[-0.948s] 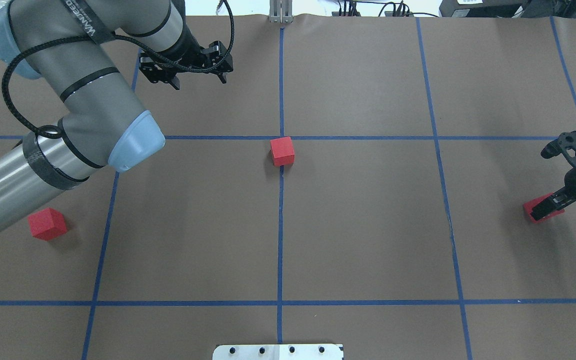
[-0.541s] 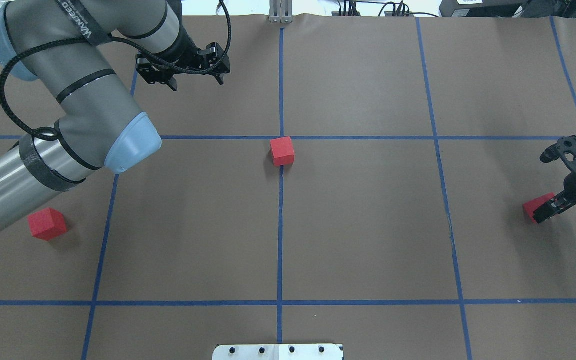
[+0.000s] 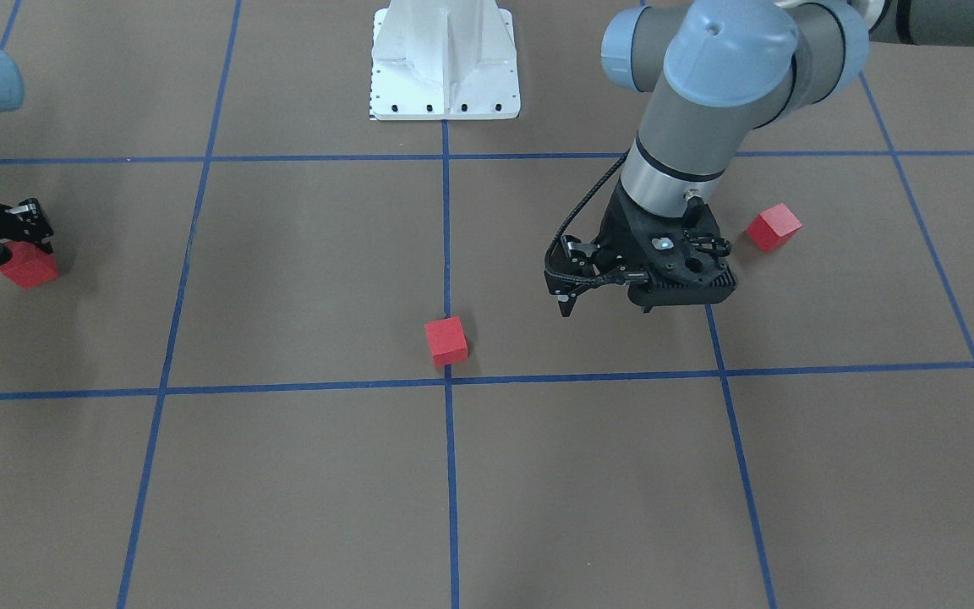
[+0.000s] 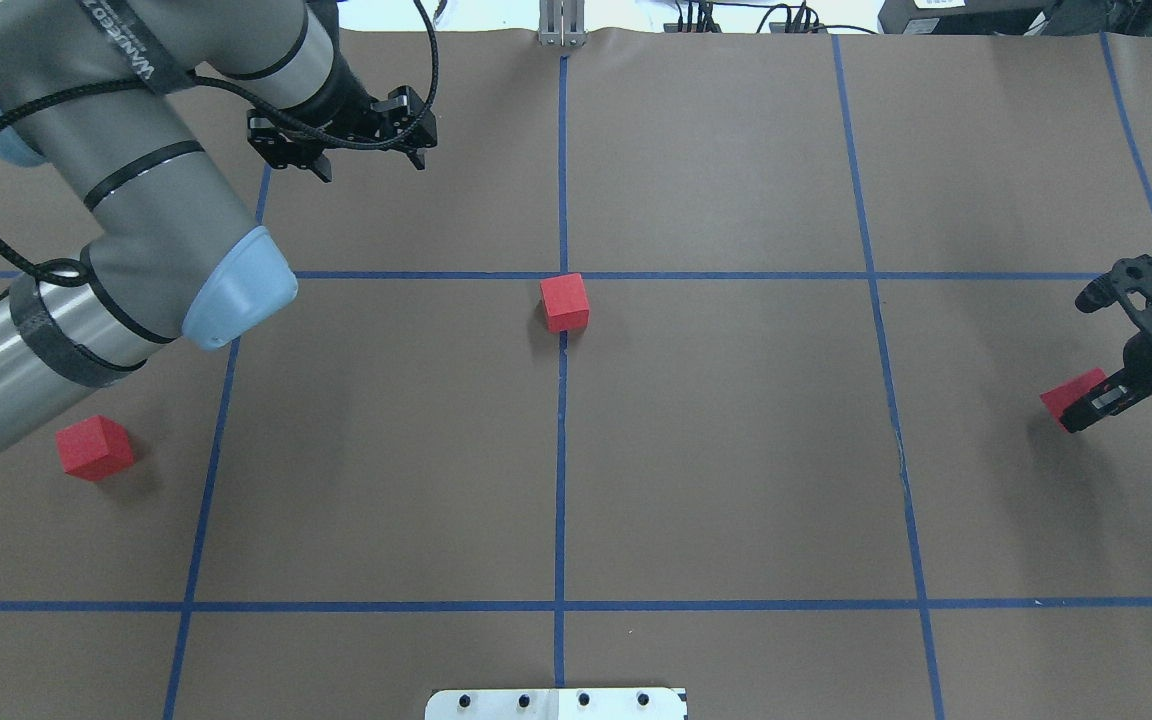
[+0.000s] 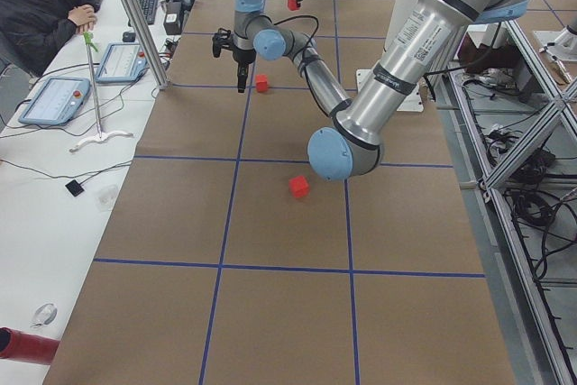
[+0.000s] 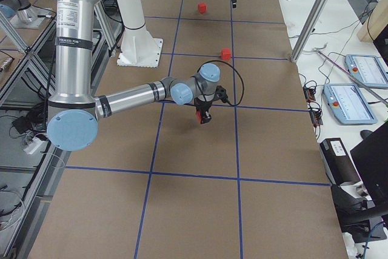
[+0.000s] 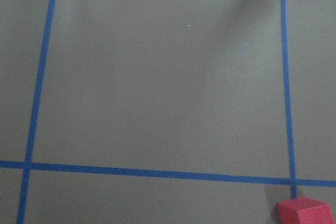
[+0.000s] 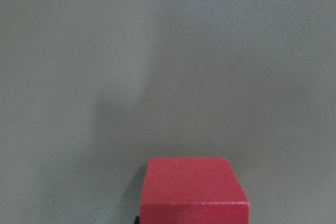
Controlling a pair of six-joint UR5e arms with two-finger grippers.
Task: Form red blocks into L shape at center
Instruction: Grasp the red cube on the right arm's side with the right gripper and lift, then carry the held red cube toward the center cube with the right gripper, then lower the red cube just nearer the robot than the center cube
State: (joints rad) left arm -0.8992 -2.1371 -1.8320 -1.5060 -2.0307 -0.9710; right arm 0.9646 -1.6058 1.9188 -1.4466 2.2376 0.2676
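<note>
One red block point(image 4: 564, 302) sits just on the robot's side of the center crossing point(image 4: 563, 275); it also shows in the front view point(image 3: 445, 341) and at the lower right of the left wrist view point(image 7: 304, 211). A second red block point(image 4: 94, 447) lies alone at the near left. My right gripper point(image 4: 1086, 405) is shut on the third red block point(image 4: 1069, 393) at the far right edge, which fills the bottom of the right wrist view point(image 8: 194, 190). My left gripper point(image 4: 368, 165) is open and empty, hovering to the far left of the center.
The white robot base plate point(image 4: 556, 703) sits at the near middle edge. A metal post point(image 4: 561, 25) stands at the far edge. An operator point(image 5: 50, 6) sits beyond the far side with tablets on a white table.
My left gripper has drifted to the left, still open. My right gripper has shifted slightly with its red block, which looks a little raised. The other two blocks have not moved.
</note>
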